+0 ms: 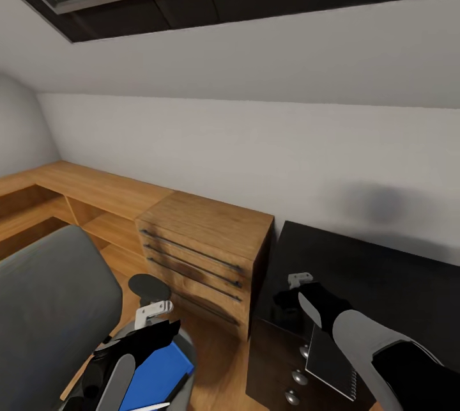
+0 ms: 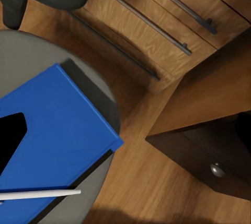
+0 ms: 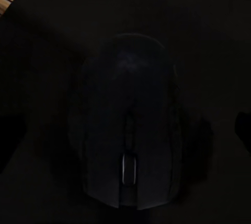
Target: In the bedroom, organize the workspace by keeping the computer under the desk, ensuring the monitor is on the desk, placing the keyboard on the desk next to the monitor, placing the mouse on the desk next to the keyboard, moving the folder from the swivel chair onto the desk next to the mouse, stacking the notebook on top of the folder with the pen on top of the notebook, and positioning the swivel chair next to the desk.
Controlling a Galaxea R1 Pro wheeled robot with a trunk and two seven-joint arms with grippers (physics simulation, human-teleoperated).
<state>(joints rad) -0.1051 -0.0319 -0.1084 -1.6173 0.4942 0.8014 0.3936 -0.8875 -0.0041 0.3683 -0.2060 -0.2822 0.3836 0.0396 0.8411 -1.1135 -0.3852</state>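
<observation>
A: Where is the folder (image 1: 156,376) now?

B: At the lower left of the head view. It lies flat on the grey seat of the swivel chair (image 1: 51,309), and the pen (image 2: 39,195) lies on its blue cover, near one edge. The left gripper (image 1: 137,337) is over the chair, just above the folder. I cannot tell if its fingers are spread or pressed together.

A: And the right side?

B: The right gripper (image 1: 300,293) is low over the black desk (image 1: 383,277) at the lower right. Its wrist view shows a dark mouse (image 3: 128,140) directly below it on the desk top. Whether the fingers are apart or together, I cannot tell. The notebook (image 1: 329,360) lies near the desk's front edge, partly under the right arm.

A: Anything between them?

B: A light-wood chest (image 1: 204,251) with long bar handles stands against the wall, just beside the desk.
</observation>
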